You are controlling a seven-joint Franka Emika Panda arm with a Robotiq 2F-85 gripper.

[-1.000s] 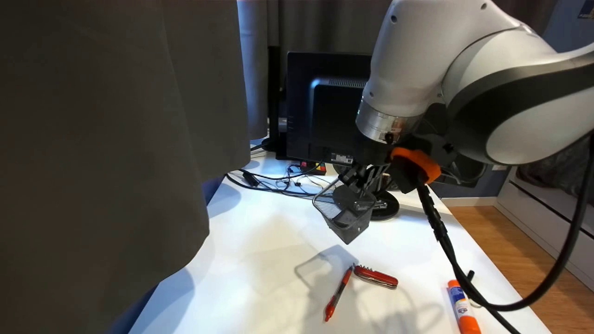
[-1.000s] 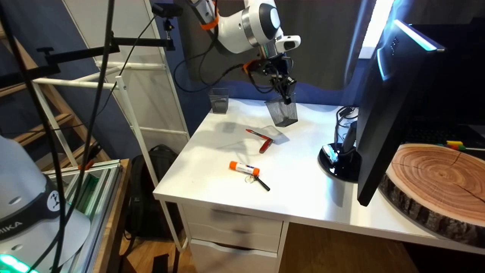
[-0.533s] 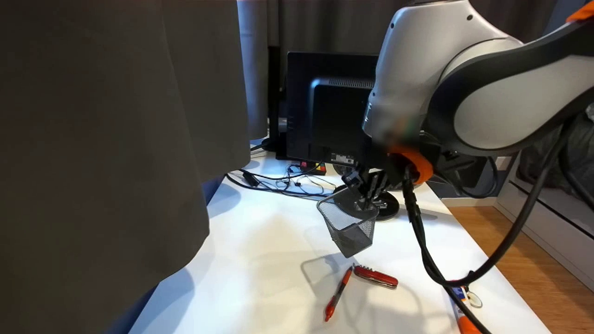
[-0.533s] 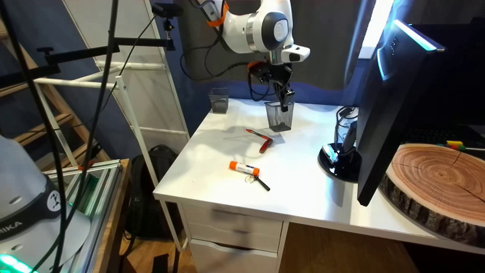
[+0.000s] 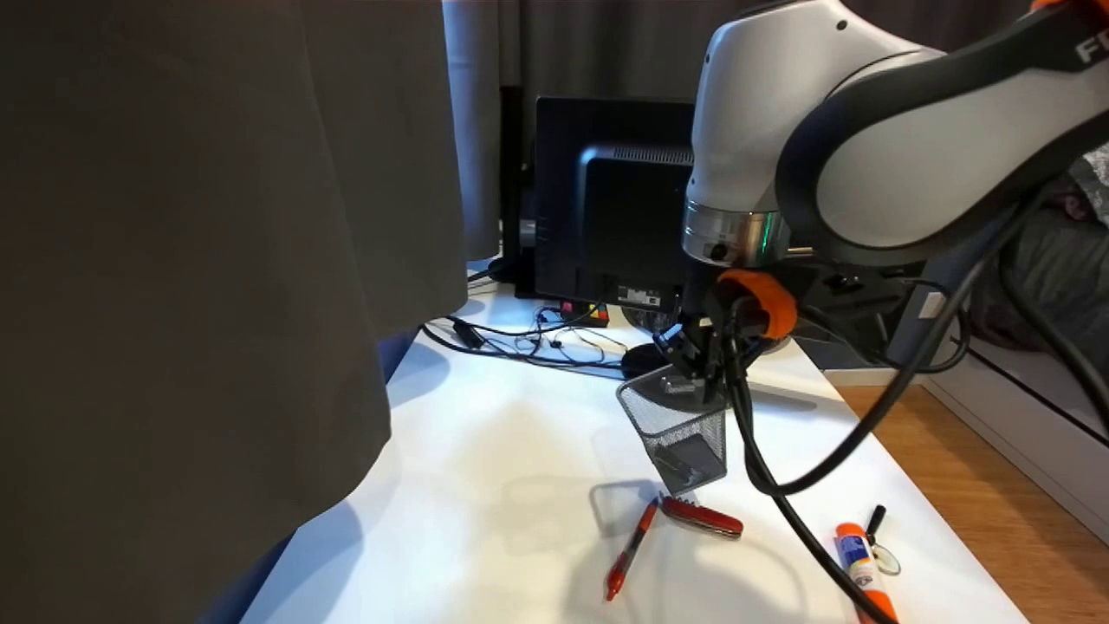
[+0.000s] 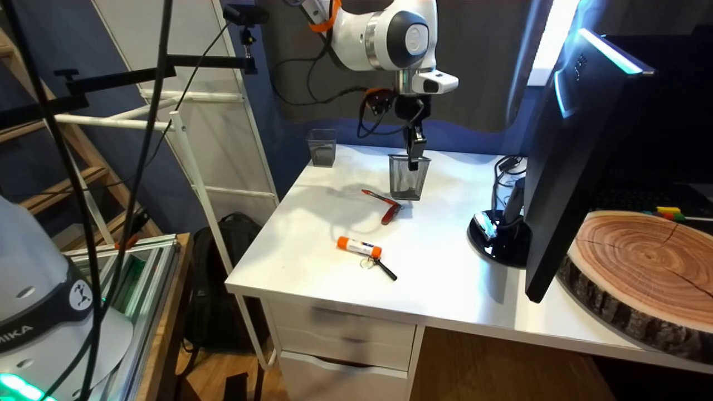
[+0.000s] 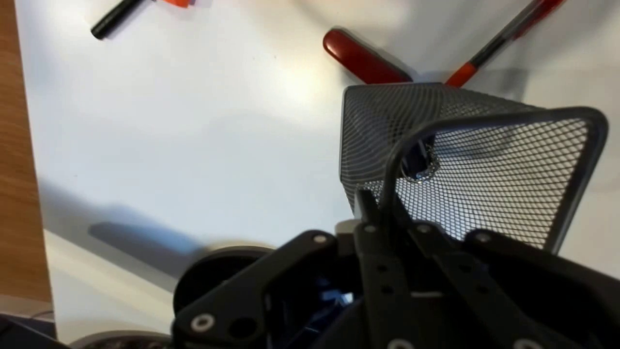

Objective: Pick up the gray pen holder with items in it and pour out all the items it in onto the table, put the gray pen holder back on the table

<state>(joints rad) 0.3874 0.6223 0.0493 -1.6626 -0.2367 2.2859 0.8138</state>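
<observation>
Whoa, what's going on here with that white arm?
A robot arm has its claw shut on the rim of a gray pen holder, held tilted over the white table; whether the bottom touches, I can't tell. On the table lie a red pen, a red pocket knife, an orange-and-white tube and a small black stick, apparently tipped out of it. Setting it down probably comes next.

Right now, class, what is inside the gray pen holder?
The gray pen holder contains a dark object with a beaded loop; the rim and gripper hide part of the interior.
</observation>
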